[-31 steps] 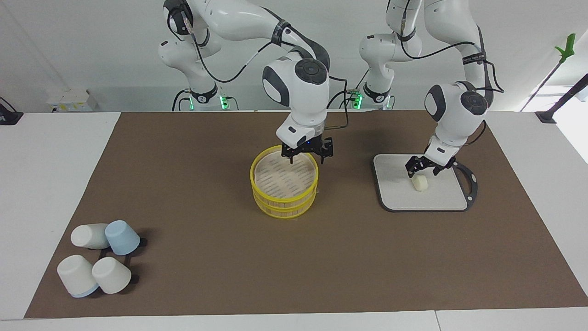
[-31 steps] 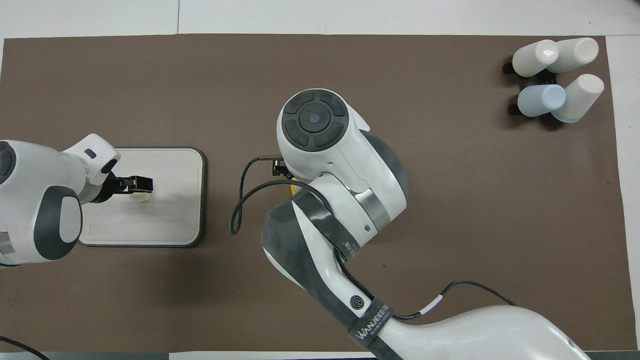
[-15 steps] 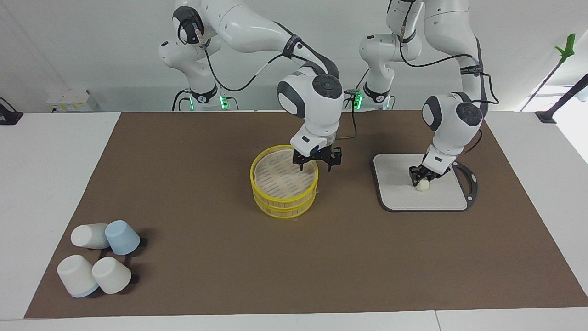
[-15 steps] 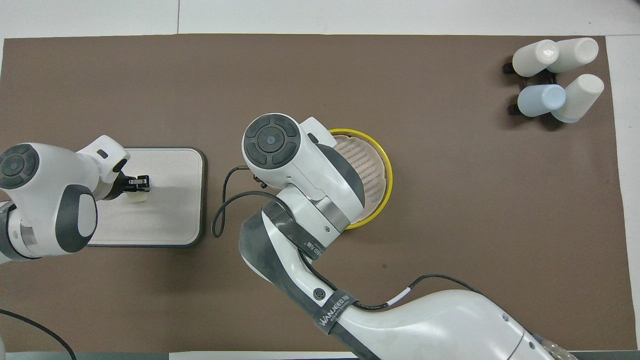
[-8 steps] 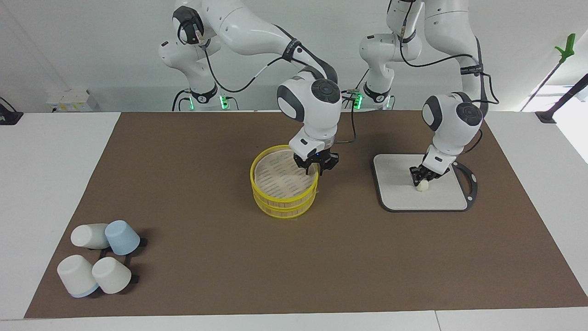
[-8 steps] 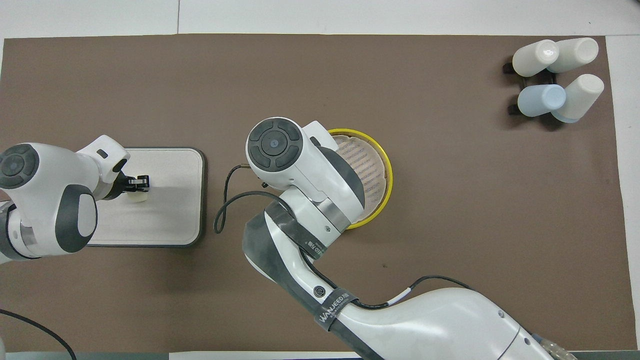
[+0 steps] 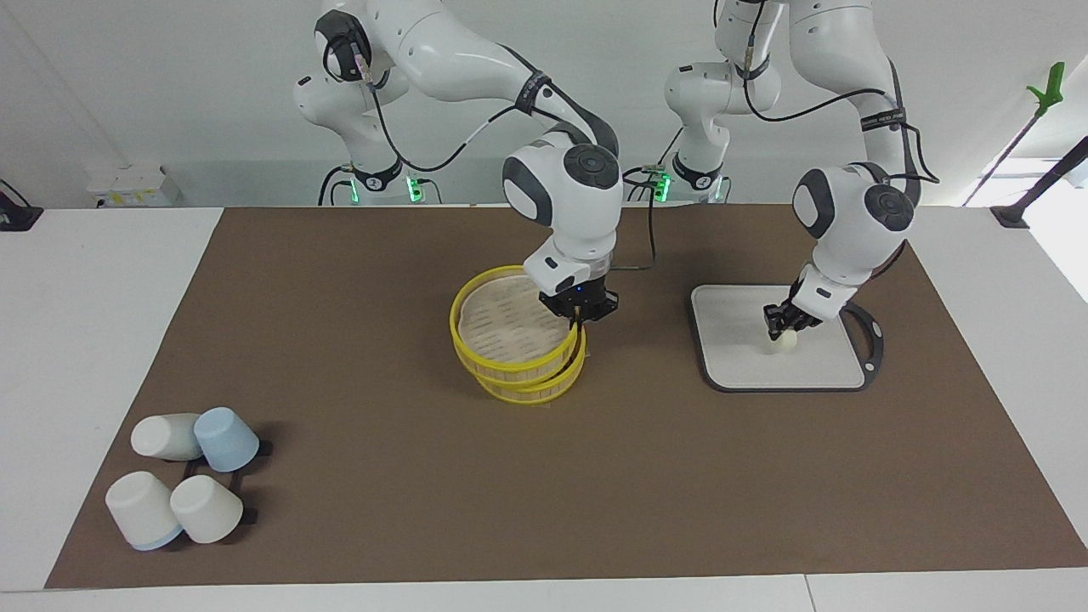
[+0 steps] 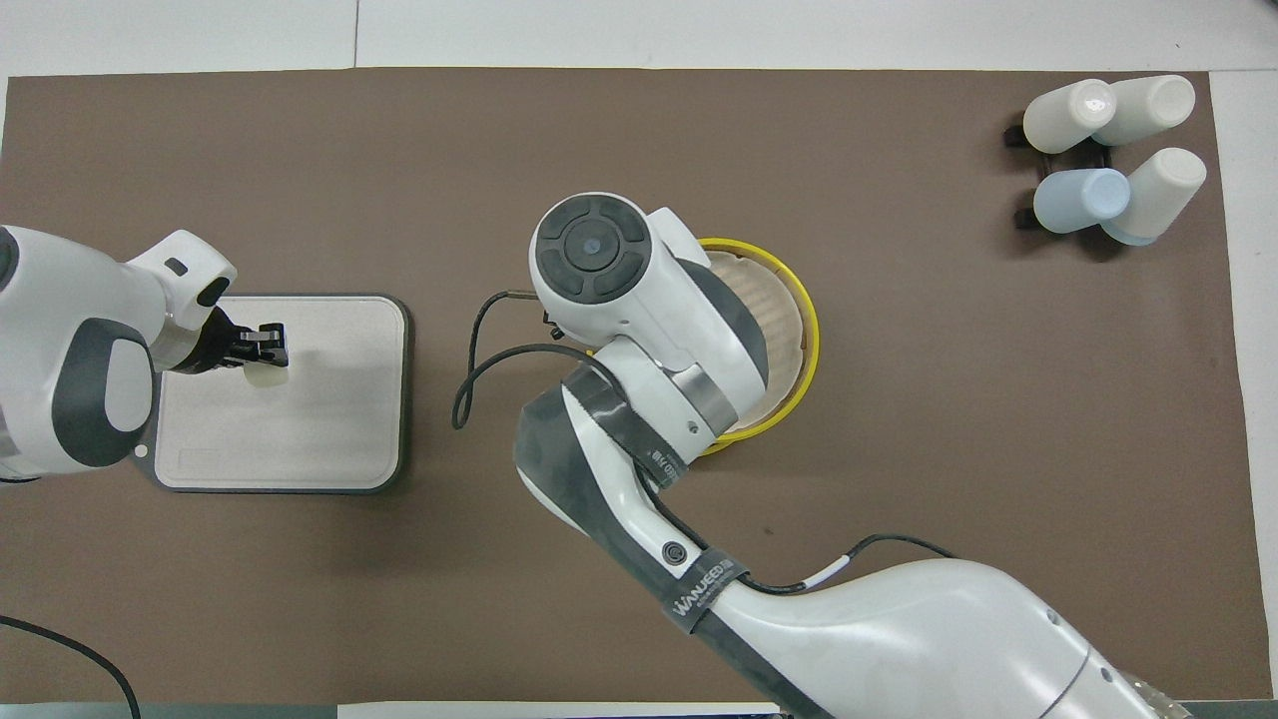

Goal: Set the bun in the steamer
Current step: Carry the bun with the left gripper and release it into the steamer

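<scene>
- Facing view: left end effector (image 7: 783, 327) pinches the bun (image 7: 786, 339) just above the board (image 7: 731, 357), at 3 o'clock from the steamer (image 7: 544, 387); right end effector (image 7: 580, 318) pinches the lid (image 7: 476, 355), tilted.
- Overhead view: the lid's (image 8: 805, 330) thin rim could slip free; the bun (image 8: 267, 375) may squash.

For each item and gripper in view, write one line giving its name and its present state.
Steamer lid: tilted, lifted at one edge off the steamer base.
Bun: gripped, just above the grey board.
Left gripper: shut on the bun.
Right gripper: shut on the lid's rim.
Cups: four, lying tipped on a black rack.
</scene>
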`<state>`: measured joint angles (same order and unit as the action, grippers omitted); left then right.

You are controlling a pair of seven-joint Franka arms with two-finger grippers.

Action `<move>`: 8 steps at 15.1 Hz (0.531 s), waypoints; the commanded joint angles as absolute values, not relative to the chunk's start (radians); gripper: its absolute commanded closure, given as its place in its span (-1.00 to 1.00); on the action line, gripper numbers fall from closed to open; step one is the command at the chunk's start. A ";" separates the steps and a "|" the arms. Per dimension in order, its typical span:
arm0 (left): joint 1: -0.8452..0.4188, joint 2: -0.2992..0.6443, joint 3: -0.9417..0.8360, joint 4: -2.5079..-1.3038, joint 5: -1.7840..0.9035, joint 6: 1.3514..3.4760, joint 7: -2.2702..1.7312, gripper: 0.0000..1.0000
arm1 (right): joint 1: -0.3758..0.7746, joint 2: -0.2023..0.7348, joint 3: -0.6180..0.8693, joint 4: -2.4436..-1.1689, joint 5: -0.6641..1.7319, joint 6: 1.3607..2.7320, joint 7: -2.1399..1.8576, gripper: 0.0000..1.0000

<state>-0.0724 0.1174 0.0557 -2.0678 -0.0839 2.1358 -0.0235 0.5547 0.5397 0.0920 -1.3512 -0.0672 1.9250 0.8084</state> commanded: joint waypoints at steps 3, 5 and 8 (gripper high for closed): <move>-0.199 0.162 0.054 -1.804 -0.110 1.918 -0.266 0.39 | 0.350 0.469 0.106 -1.339 -0.066 1.898 0.413 1.00; -0.280 0.198 0.054 -1.715 -0.110 1.911 -0.423 0.39 | 0.299 0.459 0.103 -1.339 -0.078 1.884 0.326 1.00; -0.401 0.244 0.048 -1.619 -0.118 1.916 -0.572 0.39 | 0.194 0.454 0.106 -1.339 -0.075 1.838 0.226 1.00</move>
